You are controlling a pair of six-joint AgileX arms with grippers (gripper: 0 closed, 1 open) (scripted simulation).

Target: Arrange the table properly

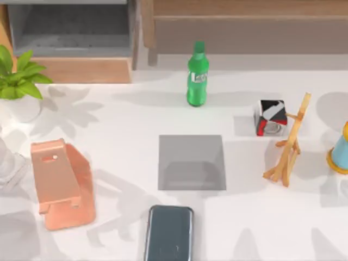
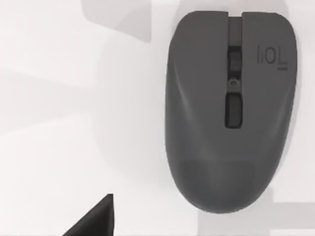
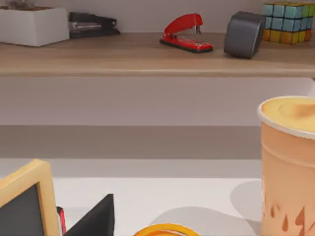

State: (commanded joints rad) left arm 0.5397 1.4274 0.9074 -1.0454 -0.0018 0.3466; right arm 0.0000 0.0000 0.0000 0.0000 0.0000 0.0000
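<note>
Closest to your left wrist camera sits a dark wedge of the left gripper [image 2: 96,219], hanging over the table [image 2: 54,123]; you cannot tell whether it is released or clenched. Just beyond it a dark grey mouse [image 2: 229,108] lies flat on the white top, apart from the gripper.

Your right gripper [image 3: 96,219] shows the same dark wedge, and its state cannot be told either. Beside it stand a small wood-framed chalkboard [image 3: 24,206] and a peach cup [image 3: 288,167], with an orange ring [image 3: 165,229] between them. Farther off, a wooden shelf [image 3: 123,56] carries a red stapler [image 3: 186,33] and a puzzle cube [image 3: 289,22].

From above, the table fills most of the frame. A phone [image 1: 169,232] lies at the bottom centre, with a grey mat [image 1: 191,162] just above it. A pink stand [image 1: 60,182] sits at the lower left, a green bottle [image 1: 197,74] stands upright at the upper centre, and a potted plant [image 1: 19,76] is at the upper left.
</note>
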